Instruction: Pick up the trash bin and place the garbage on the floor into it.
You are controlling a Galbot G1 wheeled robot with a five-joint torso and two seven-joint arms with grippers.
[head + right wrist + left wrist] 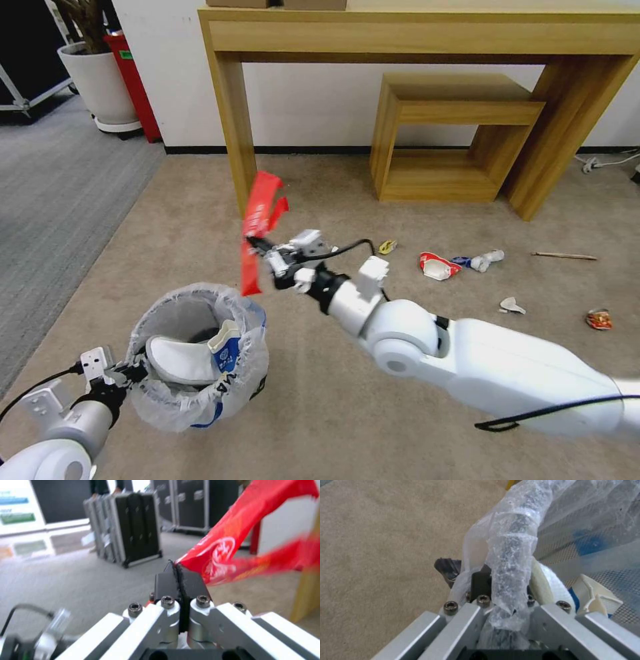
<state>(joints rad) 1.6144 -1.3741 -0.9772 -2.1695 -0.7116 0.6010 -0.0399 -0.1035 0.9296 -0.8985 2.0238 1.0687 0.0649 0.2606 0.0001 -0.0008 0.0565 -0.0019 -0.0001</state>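
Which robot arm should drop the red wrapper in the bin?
The right. Its right gripper already pinches the red wrapper just above the trash bin. The left gripper is busy clamping the bin's rim.

Right tool (257,241) pinches red wrapper (260,210) above trash bin (200,353).

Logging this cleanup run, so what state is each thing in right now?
Trash bin: held up by its rim, slipper and cup inside.
Left gripper: shut on the bin's rim.
Right gripper: shut on the red wrapper, beside the bin.
Can: crushed, on the carpet.
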